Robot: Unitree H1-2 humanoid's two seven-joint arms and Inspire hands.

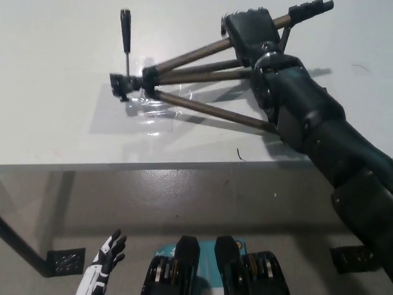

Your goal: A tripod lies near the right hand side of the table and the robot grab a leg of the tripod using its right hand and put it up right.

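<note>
The tripod (184, 64) is being lifted off the white table (61, 123), its brown legs fanning out to the right. Its black head (126, 86) points left, with the pan handle (126, 27) sticking up toward the far side. The head seems slightly raised, with its shadow offset below it. My black right hand (249, 31) is wrapped around the upper leg near its foot end (310, 10) and is shut on it. The hand hides that stretch of the leg. My white left hand (105, 261) hangs at the lower left below the table, fingers apart.
The table's front edge (153, 165) runs across the middle of the picture, with grey floor below it. A small dark mark (241, 155) lies near the edge. Black floor plates (64, 261) (350, 258) sit at both lower sides.
</note>
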